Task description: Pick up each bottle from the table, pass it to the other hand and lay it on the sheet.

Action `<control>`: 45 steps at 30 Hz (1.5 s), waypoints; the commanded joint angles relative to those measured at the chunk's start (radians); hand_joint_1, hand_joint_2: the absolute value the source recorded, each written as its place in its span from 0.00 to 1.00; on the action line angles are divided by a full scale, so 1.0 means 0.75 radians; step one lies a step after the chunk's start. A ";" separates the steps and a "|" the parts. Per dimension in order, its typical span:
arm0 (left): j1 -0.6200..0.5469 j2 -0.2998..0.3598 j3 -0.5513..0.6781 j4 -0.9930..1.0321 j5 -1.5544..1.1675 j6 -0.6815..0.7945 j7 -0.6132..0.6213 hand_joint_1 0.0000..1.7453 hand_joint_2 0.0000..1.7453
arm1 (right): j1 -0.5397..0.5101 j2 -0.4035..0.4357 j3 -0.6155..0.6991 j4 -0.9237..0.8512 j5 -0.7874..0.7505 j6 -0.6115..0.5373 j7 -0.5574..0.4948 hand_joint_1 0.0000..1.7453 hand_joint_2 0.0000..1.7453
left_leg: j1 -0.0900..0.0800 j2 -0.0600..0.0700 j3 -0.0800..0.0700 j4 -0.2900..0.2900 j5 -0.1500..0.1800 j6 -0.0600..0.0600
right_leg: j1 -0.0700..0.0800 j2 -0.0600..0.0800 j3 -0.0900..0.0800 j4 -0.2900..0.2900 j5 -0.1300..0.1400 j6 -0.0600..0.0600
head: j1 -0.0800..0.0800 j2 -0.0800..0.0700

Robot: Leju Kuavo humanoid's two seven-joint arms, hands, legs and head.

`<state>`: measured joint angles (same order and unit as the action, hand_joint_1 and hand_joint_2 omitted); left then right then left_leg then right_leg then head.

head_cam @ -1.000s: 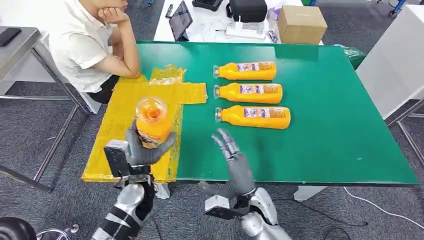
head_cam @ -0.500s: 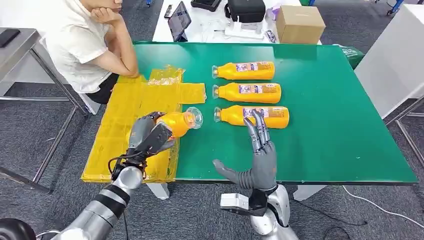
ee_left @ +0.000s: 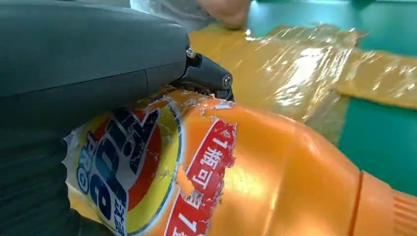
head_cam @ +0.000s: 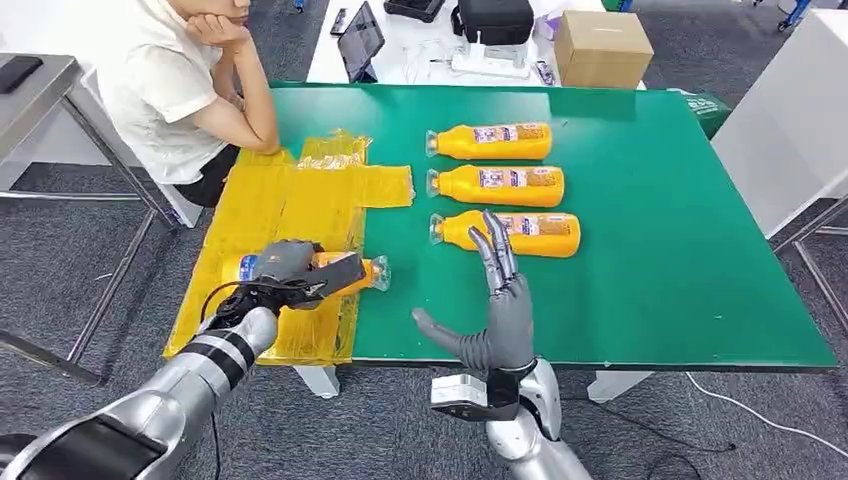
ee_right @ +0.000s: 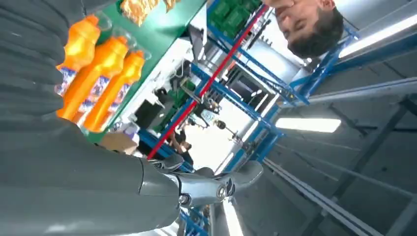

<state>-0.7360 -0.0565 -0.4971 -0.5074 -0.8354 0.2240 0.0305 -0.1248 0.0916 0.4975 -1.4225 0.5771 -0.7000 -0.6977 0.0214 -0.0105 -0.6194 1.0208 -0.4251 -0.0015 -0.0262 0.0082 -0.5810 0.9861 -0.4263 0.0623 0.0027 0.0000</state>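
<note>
Left hand [head_cam: 288, 268] has swung the bottle [head_cam: 345, 270] from upright to flat on the yellow sheet [head_cam: 285, 205], still gripping; release next. Right hand [head_cam: 500, 300] empty, fingers spread.

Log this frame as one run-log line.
left hand: holds bottle lying on yellow sheet | right hand: open, raised | three bottles left on table

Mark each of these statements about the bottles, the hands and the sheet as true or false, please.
1. The left hand grips a bottle lying over the yellow sheet. True.
2. The right hand holds a bottle. False: it is open and holds nothing.
3. Three bottles lie on the green table. True.
4. The three bottles stand upright. False: they lie on their sides.
5. A person sits beside the table. True.
</note>
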 commanded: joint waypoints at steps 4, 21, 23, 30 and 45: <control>-0.114 0.000 0.027 0.198 0.056 -0.230 -0.073 0.00 1.00 | -0.101 -0.061 0.151 0.190 -0.146 0.002 -0.001 0.00 0.00 | 0.001 0.004 0.006 -0.002 -0.001 0.002 | 0.002 0.002 0.006 -0.003 0.001 -0.005 | 0.000 0.000; 0.285 0.029 0.165 -0.375 0.389 -0.245 -0.426 0.00 1.00 | 0.026 -0.068 0.020 0.117 -0.061 0.002 -0.001 0.00 0.00 | 0.000 0.003 0.007 -0.003 -0.002 0.002 | 0.001 0.001 0.006 -0.003 -0.001 -0.004 | -0.001 0.000; 0.285 0.029 0.165 -0.375 0.389 -0.245 -0.426 0.00 1.00 | 0.026 -0.068 0.020 0.117 -0.061 0.002 -0.001 0.00 0.00 | -0.001 0.002 0.003 -0.002 -0.001 0.002 | 0.000 0.001 0.003 -0.002 0.000 -0.002 | -0.001 0.000; 0.620 -0.033 0.213 -0.961 0.548 0.101 -0.557 0.00 1.00 | 0.125 -0.006 -0.171 0.025 0.078 0.002 -0.001 0.00 0.00 | 0.000 0.001 0.005 -0.002 -0.002 0.002 | 0.001 -0.001 0.005 -0.003 -0.002 -0.004 | 0.000 0.000; 0.844 -0.073 0.237 -1.238 0.773 0.386 -0.761 0.00 1.00 | 0.107 0.073 -0.690 0.190 0.810 0.002 0.011 0.00 1.00 | 0.000 0.002 0.005 -0.003 -0.002 0.002 | 0.002 -0.001 0.004 -0.005 -0.001 -0.005 | 0.000 0.000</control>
<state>-0.2007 -0.0862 -0.3525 -1.3074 -0.3272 0.4830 -0.4860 -0.0122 0.0931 0.3509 -1.4141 0.7586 -0.7004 -0.6977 0.0214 -0.0100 -0.6207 1.0205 -0.4259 -0.0020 -0.0263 0.0083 -0.5832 0.9854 -0.4267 0.0620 0.0027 0.0000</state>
